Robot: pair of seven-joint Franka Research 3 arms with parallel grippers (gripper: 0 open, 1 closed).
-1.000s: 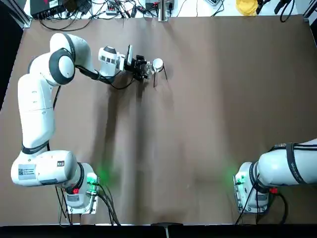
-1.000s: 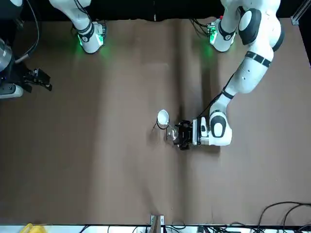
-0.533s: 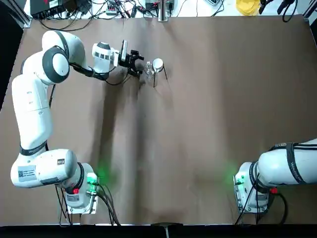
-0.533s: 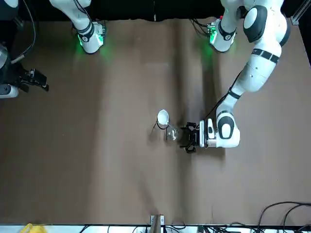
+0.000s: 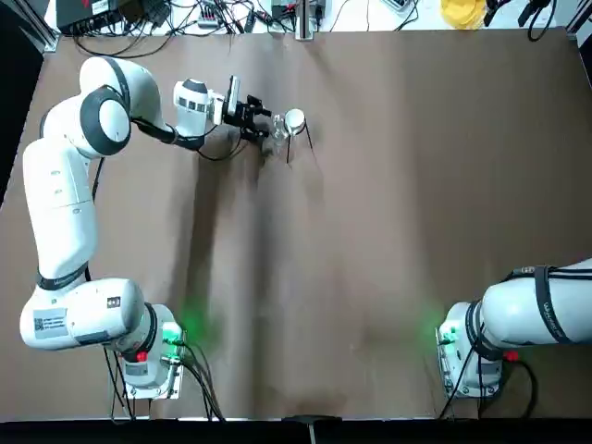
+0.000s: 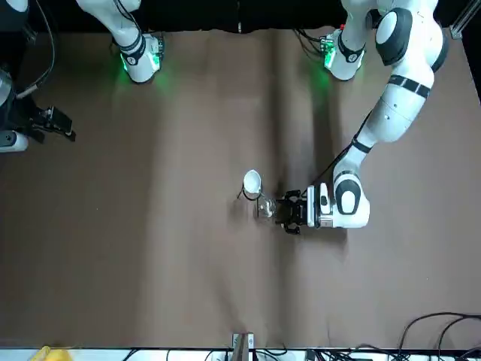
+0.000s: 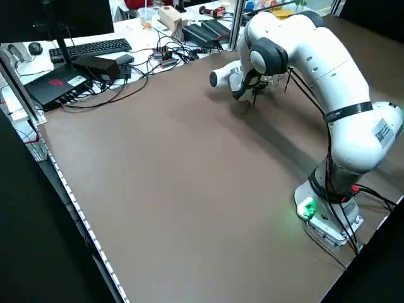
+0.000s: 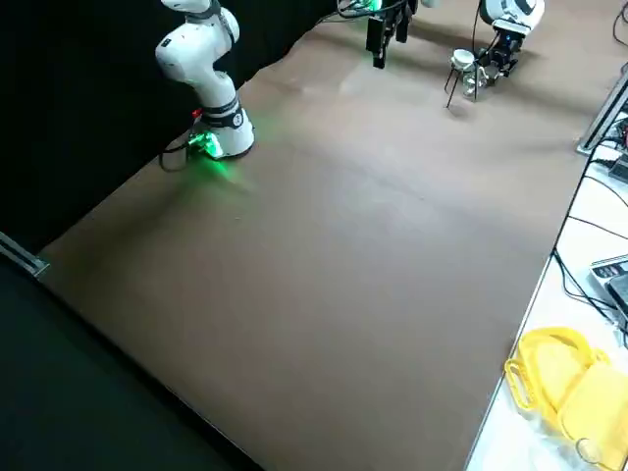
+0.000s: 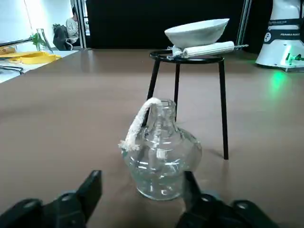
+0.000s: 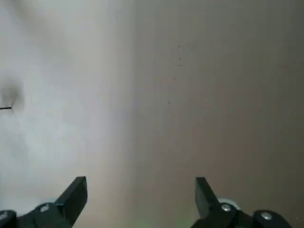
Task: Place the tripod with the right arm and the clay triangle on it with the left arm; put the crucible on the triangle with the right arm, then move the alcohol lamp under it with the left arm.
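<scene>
Left gripper fingers: set wide apart, nothing held between the pads; the left gripper [image 9: 143, 179] is low at the table, facing the glass lamp [image 9: 162, 161]. Whether a fingertip touches the glass cannot be told.
Lamp: upright on the brown table [image 5: 370, 277], just ahead of the left fingers and beside the tripod [image 9: 223, 109], on the robot's left of it. It is outside the ring, not under the cup.
Wick: white cord [image 9: 137, 124], bent out of the lamp's neck and hanging down its outer side, end frayed.
Tripod: upright on three straight black legs.
Clay triangle: white tubing [image 9: 209, 49] resting on the tripod's ring, twisted wire tail projecting past the rim.
Cup: white crucible [image 9: 196, 32], seated on the triangle, mouth upward, rim slightly tilted.
Right gripper fingers: wide apart, holding nothing; the right gripper [image 6: 62, 123] is parked well apart from the tripod, on the robot's right.
Left arm: extended [image 5: 65, 199] from its base toward the far side of the table.
Far edge: cables [image 7: 170, 53], a keyboard [image 7: 95, 50] and a yellow item [image 8: 569, 392] lie on a white surface beyond the table.
Background: a person [image 9: 72, 28], partly visible in the left wrist view.
</scene>
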